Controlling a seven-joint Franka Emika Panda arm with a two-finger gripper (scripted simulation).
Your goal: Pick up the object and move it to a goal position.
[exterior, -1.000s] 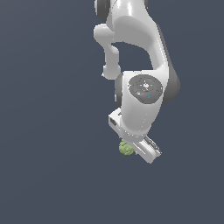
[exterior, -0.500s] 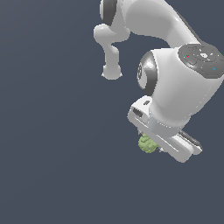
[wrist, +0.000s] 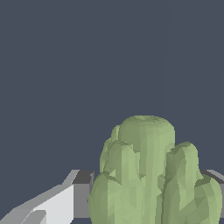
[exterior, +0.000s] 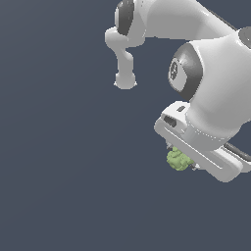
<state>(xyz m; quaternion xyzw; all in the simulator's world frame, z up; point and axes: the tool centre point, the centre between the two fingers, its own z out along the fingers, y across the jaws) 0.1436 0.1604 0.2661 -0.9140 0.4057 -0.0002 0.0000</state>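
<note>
**Lump carried closer to the camera, arm swung to the exterior view's right**

Shifted since a second ago: arm and green load now larger in the exterior view and further toward that view's right edge, elbow housing swollen to fill the upper right.

Light-green bumpy object [exterior: 178, 159] pinched under the white gripper [exterior: 182, 161], clear of any surface, only flat dark grey behind it. Clenched on the lump, to judge by the wrist view: one white finger [wrist: 65, 199] with a dark pad pressed against one flank of the object [wrist: 151, 175], a sliver of the other finger just showing past the opposite flank. Lump touching both, bulging out well beyond the fingertips.

Pose: hand bar tilted, sloping down toward the exterior view's right, fingers pointing down and a little toward that view's left. Wrist and forearm housings stacked above it, upper links arching back to the base column near the top centre.

Exterior view only: most of the arm, tilt of the hand, lump small against the gripper; fingers themselves almost hidden there. Wrist view only: grip contact and the lump's lobed, faceted surface, several rounded columns side by side.
</note>
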